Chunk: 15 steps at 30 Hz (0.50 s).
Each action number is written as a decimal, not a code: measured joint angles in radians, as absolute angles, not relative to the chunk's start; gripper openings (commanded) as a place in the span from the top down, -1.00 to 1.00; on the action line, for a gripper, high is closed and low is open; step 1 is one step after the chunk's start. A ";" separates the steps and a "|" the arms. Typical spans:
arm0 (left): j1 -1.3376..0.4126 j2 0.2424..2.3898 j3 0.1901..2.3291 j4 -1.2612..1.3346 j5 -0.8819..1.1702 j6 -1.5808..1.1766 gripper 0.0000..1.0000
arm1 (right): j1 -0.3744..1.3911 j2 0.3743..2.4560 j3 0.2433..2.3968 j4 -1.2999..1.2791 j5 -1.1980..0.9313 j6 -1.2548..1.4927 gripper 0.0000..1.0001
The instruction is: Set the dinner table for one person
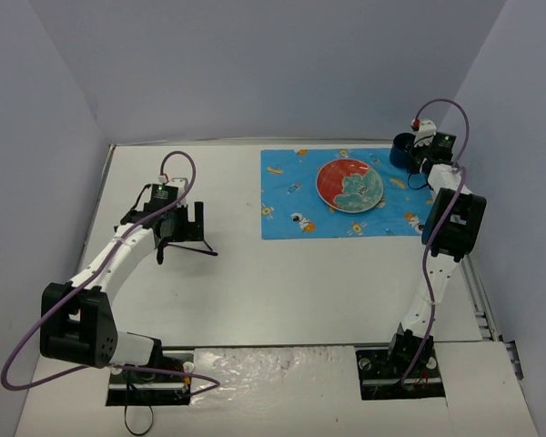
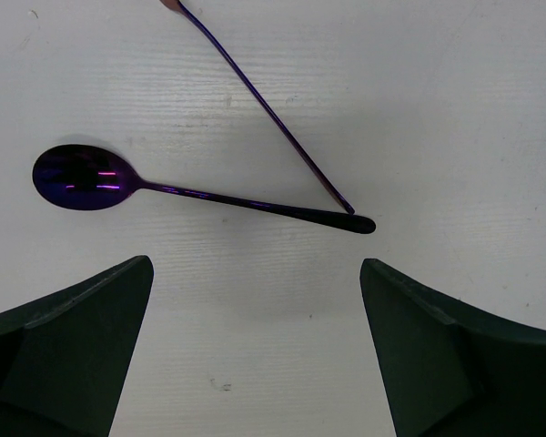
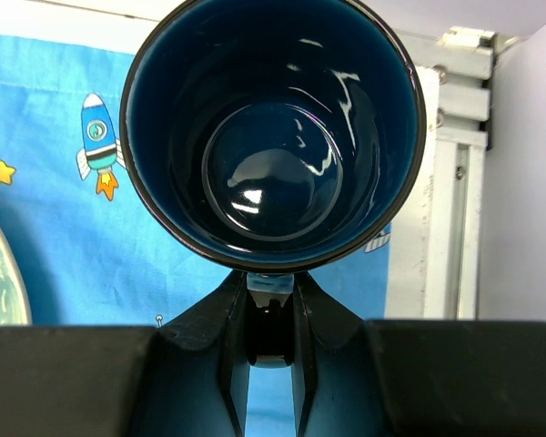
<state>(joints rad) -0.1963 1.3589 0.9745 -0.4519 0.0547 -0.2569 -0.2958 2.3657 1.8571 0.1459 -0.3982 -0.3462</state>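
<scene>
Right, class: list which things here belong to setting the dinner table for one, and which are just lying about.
Belongs to the job: dinner table, blue mat, plate, mug, spoon, second slim utensil.
Just there: purple cables, side rail.

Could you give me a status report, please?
Left fingers open above spoon on dinner table. Right fingers shut on mug at mat corner. Plate on mat.

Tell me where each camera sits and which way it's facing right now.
Top external: above and behind the bases, looking down on the dinner table; both whole arms show.
Left wrist: on the left arm, facing down at a spoon and a second utensil; the open left pincer shows at the bottom.
Right wrist: on the right arm, looking into the mug; the right pincer is shut on the mug.
Shared: top and right wrist both show mug, blue mat and plate.
</scene>
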 measured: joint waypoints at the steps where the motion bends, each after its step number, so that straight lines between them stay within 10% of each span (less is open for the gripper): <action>1: -0.196 1.362 0.975 -0.452 0.055 -0.257 -0.90 | -0.296 2.370 1.857 0.145 -0.400 -0.346 0.99; 15: -0.196 1.373 0.978 -0.453 0.041 -0.275 -0.91 | -0.308 2.375 1.851 0.192 -0.401 -0.343 -0.67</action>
<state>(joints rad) -0.1963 1.3727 0.9783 -0.4526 0.0405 -0.2747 -0.3079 2.3754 1.8506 0.1919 -0.4008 -0.3433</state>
